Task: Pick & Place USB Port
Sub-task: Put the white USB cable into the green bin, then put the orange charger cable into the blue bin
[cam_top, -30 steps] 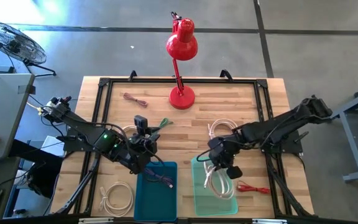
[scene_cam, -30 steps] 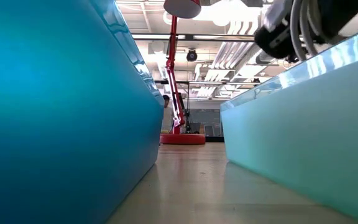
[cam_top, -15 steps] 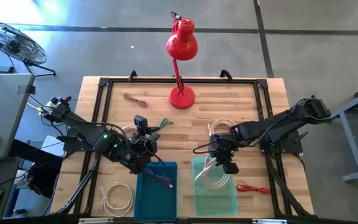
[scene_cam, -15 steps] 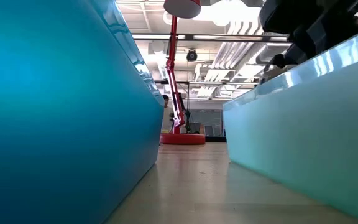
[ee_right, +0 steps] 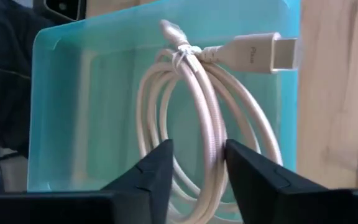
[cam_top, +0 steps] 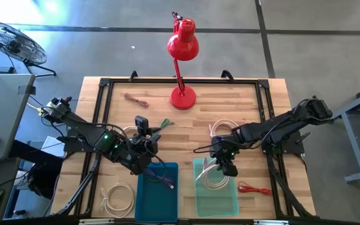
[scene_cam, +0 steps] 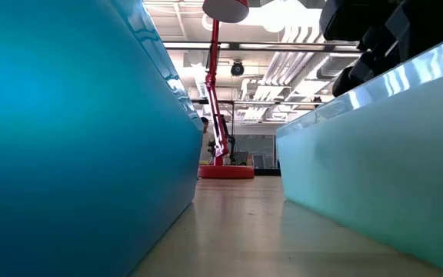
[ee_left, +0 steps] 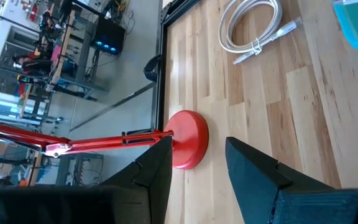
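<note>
The right tool [cam_top: 225,164] is still over the pale green bin [cam_top: 230,201], its fingers apart and empty. The white USB cable [ee_right: 194,134] it carried a second ago now lies coiled inside that bin, one plug poking over the rim. The left tool [cam_top: 144,140], fingers apart, waits unmoved beside the blue bin [cam_top: 145,203] on the desk [cam_top: 230,100].

One camera looks straight down on the red lamp [cam_top: 182,47]; another sits at tabletop level between two bins, facing that lamp [scene_cam: 220,92]. The left wrist camera shares its base [ee_left: 188,139]; the right wrist camera looks closely into the pale bin [ee_right: 92,68]
</note>
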